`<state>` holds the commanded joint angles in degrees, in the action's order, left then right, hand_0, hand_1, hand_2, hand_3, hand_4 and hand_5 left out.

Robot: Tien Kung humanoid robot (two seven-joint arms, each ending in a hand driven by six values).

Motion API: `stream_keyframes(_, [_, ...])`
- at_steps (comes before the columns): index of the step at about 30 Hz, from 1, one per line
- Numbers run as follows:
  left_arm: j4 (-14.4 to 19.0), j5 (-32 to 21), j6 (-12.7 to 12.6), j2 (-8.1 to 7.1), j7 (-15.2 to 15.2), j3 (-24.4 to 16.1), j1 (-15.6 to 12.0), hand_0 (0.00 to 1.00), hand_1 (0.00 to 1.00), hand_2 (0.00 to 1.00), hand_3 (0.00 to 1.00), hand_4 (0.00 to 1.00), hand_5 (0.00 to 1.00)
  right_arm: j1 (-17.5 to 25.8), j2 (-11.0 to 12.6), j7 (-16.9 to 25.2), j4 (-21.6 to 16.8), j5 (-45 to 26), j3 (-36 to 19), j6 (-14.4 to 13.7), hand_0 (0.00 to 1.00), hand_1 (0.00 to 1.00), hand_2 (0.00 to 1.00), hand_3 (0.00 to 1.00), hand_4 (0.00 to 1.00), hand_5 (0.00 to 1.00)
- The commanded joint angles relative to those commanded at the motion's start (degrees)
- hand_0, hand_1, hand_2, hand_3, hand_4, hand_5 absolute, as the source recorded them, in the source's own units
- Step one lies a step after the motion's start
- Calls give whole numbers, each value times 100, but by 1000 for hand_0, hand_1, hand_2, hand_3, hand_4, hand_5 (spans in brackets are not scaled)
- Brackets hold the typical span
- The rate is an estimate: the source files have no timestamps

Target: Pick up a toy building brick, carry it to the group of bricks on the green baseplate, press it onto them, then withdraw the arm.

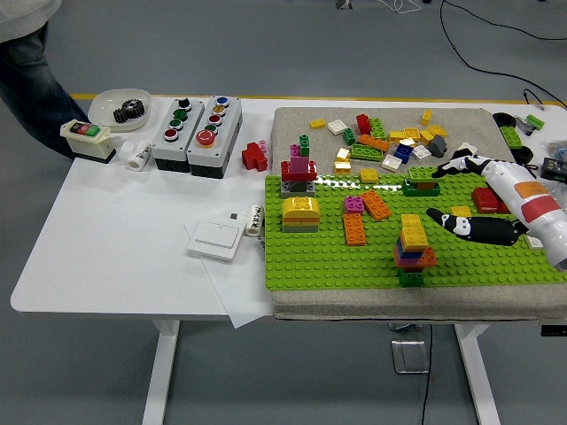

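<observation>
Yellow brick (412, 223) sat on top of a small multicoloured stack (412, 251) near the front of the green baseplate (328, 252), free of any hand. Just to its right, the right hand (483, 199) hovered over the baseplate with fingers spread apart and holding nothing. Loose bricks (390, 139) lay scattered on the grey mat behind the baseplate.
</observation>
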<state>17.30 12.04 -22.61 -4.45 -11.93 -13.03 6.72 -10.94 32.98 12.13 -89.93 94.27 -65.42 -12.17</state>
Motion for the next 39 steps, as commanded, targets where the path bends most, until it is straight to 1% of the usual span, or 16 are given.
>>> stream_keyframes(5, [-3,14,5,3,-14,-8,-1,739,725,716,588,639,665,10,-120,9,76,-1172,-129,97,777,766,829,848,966,637])
stream_keyframes(6, [-3,2,5,4,-11,-3,-3,739,724,714,589,638,664,13,-144,15,88,-1432,-166,101,808,785,848,867,998,696])
stream_keyframes(10, [-3,-15,6,5,-9,6,-6,739,724,714,589,638,664,16,-196,60,115,-2401,-260,75,808,785,848,867,998,696])
stream_keyframes(11, [-1,-38,4,4,-2,17,-11,739,724,714,589,638,664,11,-208,95,122,-2624,-286,32,808,785,848,867,998,696])
stream_keyframes(12, [0,-49,3,4,2,22,-13,739,724,715,589,639,664,8,-214,112,126,-2885,-298,11,827,796,859,881,998,754])
stream_keyframes(17, [2,-62,2,5,8,30,-20,739,724,715,589,639,664,6,-235,67,157,-4076,-419,-7,827,796,859,881,998,754])
stream_keyframes(18, [3,-56,2,5,5,27,-20,740,724,716,588,638,663,9,-238,53,165,-4300,-438,-5,831,796,858,879,998,780])
stream_keyframes(21, [4,-36,3,9,-3,16,-19,740,724,716,588,638,663,26,-253,5,187,-4895,-485,26,831,796,858,879,998,780])
stream_keyframes(23, [6,-25,4,10,-6,13,-16,740,724,716,588,638,663,30,-269,-22,202,-5052,-513,43,831,796,858,879,998,780])
stream_keyframes(24, [7,-23,4,9,-7,14,-15,739,725,716,588,639,663,32,-279,-34,210,-5083,-529,52,835,796,855,869,998,805])
stream_keyframes(26, [7,-23,4,10,-5,13,-10,739,725,716,588,639,663,34,-316,-74,222,-5126,-585,71,835,796,855,869,998,805])
stream_keyframes(30, [-2,-18,1,20,-5,-5,1,740,724,716,589,638,663,25,-542,-187,256,-5050,-783,126,836,797,855,868,998,817])
stream_keyframes(33, [-4,17,0,28,-25,-25,4,740,724,716,589,638,663,-7,-793,-246,305,-4982,-902,178,836,797,855,868,998,817])
stream_keyframes(36, [0,55,3,28,-40,-39,5,739,723,715,590,639,663,-12,-899,-268,331,-4916,-937,193,841,800,859,863,998,820])
stream_keyframes(39, [4,57,3,26,-39,-40,10,739,723,715,590,639,663,17,-941,-286,346,-4890,-960,196,841,800,859,863,998,820])
